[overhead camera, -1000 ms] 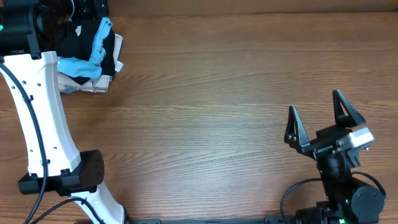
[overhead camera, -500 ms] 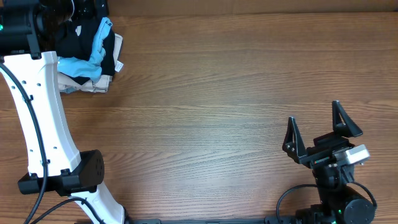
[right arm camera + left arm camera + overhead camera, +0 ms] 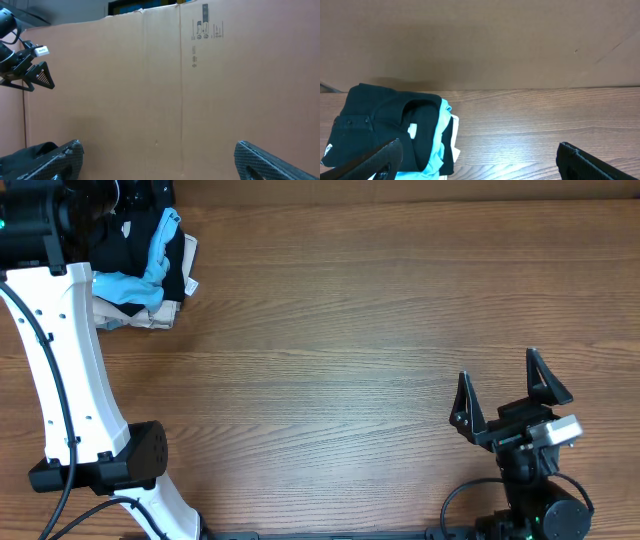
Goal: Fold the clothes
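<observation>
Surface: brown wood-grain surface, grain running 9 to 3 o'clock.
Load: one stack of folded garments at the 10 o'clock corner.
- Bottom layer, touching the surface: beige and white fabric.
- Above: light-blue fabric; black soft-fabric shirt with a small white print at its edge.

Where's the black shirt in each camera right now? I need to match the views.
Overhead: the black soft fabric shirt sits in the top-left corner.
Left wrist: the shirt is at the lower left.
Right wrist: the top of the shirt shows at the lower left, below the other gripper.
Shared landmark: the light-blue garment lying against the shirt, seen in overhead and left wrist.
</observation>
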Action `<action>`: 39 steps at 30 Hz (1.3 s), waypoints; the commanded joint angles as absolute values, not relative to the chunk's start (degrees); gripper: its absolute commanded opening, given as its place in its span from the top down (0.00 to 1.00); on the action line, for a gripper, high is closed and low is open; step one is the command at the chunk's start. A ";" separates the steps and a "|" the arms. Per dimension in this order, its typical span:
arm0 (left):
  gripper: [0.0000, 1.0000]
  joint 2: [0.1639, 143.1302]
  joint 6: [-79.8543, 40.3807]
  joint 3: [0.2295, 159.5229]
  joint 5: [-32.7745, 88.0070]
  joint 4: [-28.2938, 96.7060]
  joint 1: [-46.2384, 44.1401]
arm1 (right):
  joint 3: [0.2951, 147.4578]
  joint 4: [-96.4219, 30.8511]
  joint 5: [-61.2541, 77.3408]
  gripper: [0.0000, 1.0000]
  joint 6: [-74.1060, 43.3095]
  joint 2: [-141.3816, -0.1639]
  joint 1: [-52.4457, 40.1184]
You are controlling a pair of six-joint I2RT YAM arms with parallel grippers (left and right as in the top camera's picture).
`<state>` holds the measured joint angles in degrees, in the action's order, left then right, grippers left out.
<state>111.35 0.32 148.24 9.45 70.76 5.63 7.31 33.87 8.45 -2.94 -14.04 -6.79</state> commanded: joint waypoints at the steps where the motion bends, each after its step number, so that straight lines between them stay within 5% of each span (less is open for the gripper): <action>1: 0.00 111.42 -0.23 148.11 10.11 70.74 5.72 | 5.13 34.28 6.98 0.00 -2.94 -10.28 -7.11; 15: 0.00 111.42 -0.23 148.11 10.11 70.74 5.69 | 0.45 27.31 2.50 0.00 -2.94 -0.12 -7.01; 32: 0.00 111.42 -0.23 148.11 10.11 70.74 5.69 | 0.45 -3.86 -1.85 0.00 -2.96 -0.12 -7.03; 39: 0.00 111.42 -0.23 148.11 10.11 70.74 5.69 | 0.45 -4.67 -1.87 0.00 -2.94 -0.14 -7.03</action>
